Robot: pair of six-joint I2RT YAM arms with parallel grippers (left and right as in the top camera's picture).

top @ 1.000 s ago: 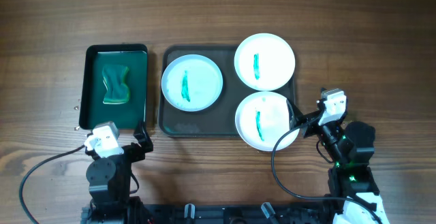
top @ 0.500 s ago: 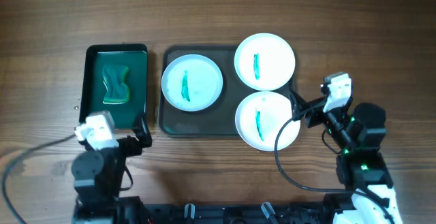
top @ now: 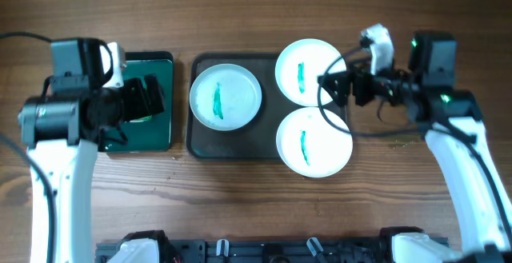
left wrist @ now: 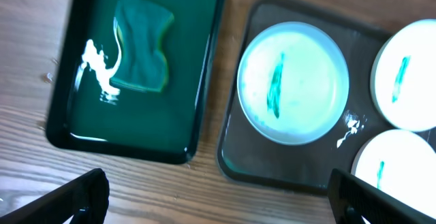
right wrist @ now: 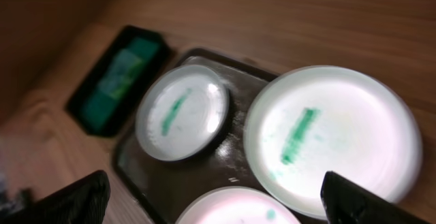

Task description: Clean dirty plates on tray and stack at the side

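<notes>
Three white plates with teal smears lie on or over the dark grey tray [top: 240, 145]: a left plate [top: 226, 97], a back right plate [top: 310, 72] and a front right plate [top: 314, 141]. My left gripper [top: 152, 99] is open and empty above the green tray. In the left wrist view its open gripper [left wrist: 218, 203] frames the left plate [left wrist: 293, 82] and the grey tray [left wrist: 272, 163]. My right gripper [top: 332, 87] is open and empty over the back right plate's right edge. The right wrist view, with its gripper [right wrist: 218, 203] open, shows that plate [right wrist: 334, 139] and the left plate [right wrist: 180, 112].
A smaller green tray [top: 164, 127] stands left of the grey tray and holds a green sponge [left wrist: 142, 54] in wet liquid. The two right plates overhang the grey tray's right rim. Bare wooden table lies all around.
Both arms have risen from the table's front edge and swung back: the left over the green tray, the right beside the back right plate. The plates have not moved.
</notes>
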